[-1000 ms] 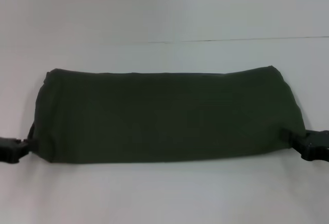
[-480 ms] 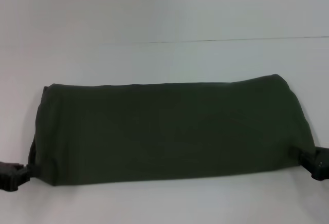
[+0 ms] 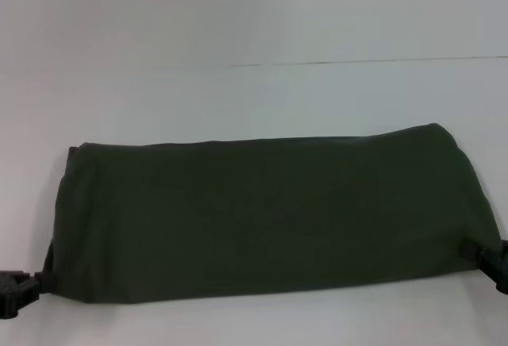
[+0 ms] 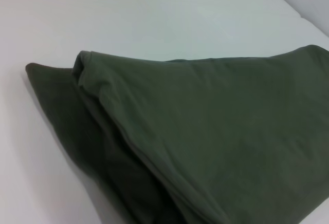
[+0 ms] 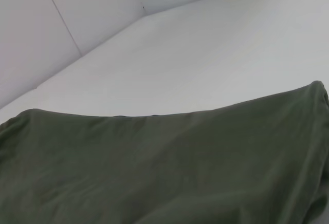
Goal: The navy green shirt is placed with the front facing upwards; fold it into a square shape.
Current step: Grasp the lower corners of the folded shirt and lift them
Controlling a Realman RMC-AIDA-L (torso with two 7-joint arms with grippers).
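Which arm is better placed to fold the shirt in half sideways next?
Neither clearly: the left pincer grips the shirt at its left near corner and the right pincer at its right near corner. The folded band lies evenly between them, so either could probably carry its end across.

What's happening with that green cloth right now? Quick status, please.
Left gripper and right gripper each clamped on a near corner of the navy green shirt. Shirt folded into a long band, plain side up, on the white table. Nothing in the way.
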